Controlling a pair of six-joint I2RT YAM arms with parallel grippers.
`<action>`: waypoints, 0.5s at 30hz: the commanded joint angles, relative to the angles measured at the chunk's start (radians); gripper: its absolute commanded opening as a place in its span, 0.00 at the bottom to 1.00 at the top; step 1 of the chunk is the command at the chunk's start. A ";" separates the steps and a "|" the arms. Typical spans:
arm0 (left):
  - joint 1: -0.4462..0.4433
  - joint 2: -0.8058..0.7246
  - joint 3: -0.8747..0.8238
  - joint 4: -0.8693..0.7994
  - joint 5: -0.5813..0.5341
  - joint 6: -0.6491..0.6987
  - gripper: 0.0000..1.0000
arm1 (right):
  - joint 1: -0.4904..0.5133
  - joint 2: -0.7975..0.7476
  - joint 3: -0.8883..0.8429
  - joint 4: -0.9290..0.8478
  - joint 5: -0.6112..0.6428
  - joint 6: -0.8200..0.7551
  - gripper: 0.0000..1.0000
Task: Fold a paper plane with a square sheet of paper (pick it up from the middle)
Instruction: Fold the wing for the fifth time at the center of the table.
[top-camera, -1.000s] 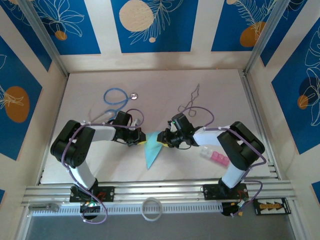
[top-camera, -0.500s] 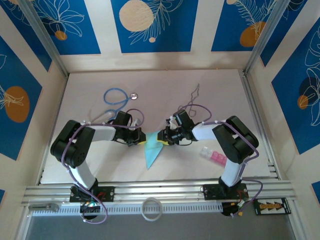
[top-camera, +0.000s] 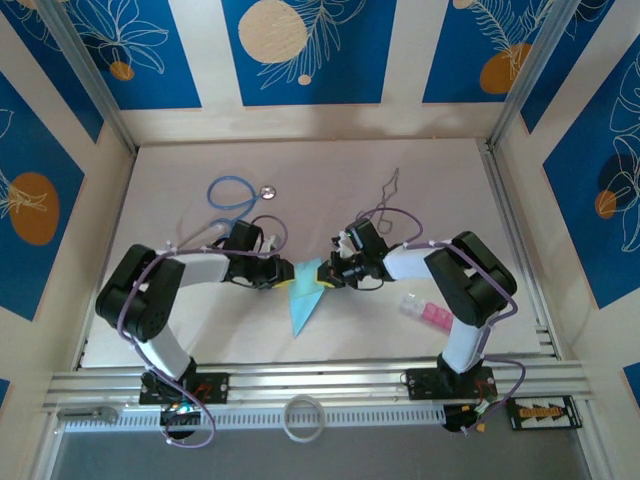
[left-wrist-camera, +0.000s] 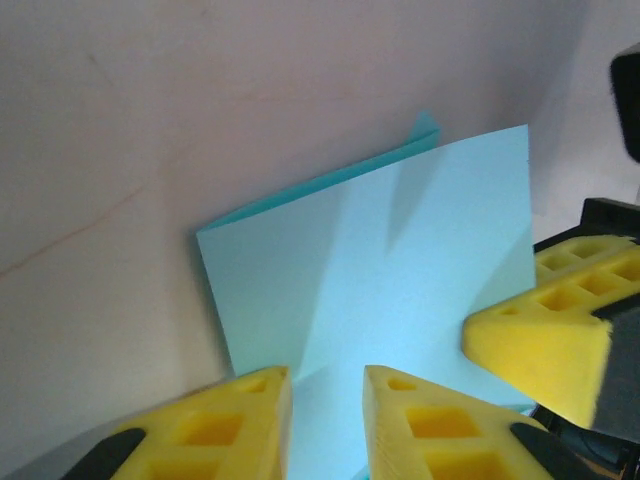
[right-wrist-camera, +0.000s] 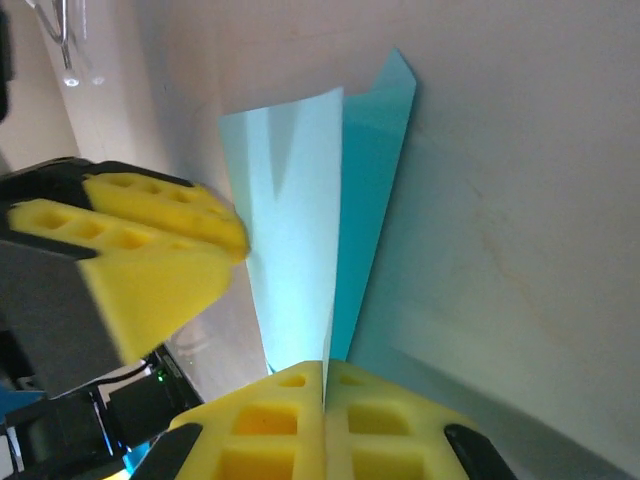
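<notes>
Top view: paper plane (top-camera: 304, 298) on the surface (top-camera: 430, 180), tip toward my bases. Right wrist view: my right end effector (right-wrist-camera: 324, 400) pinches its edge, pads together. Left wrist view: my left end effector (left-wrist-camera: 327, 425) straddles it; possibly gripping, I cannot tell.

Nothing legible — the orange-marked board (top-camera: 545, 411) may carry print.

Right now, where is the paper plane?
Top view: the paper plane sits centrally on the table between the left end effector and the right end effector, its tip pointing nearward.
</notes>
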 joint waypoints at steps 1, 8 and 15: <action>-0.021 -0.091 0.028 -0.092 -0.069 0.070 0.28 | -0.004 -0.084 -0.043 -0.006 0.102 0.104 0.01; -0.117 -0.243 0.050 -0.183 -0.233 0.208 0.33 | 0.009 -0.161 -0.115 0.028 0.263 0.351 0.00; -0.288 -0.334 -0.017 -0.179 -0.412 0.329 0.38 | 0.030 -0.220 -0.170 0.076 0.352 0.505 0.00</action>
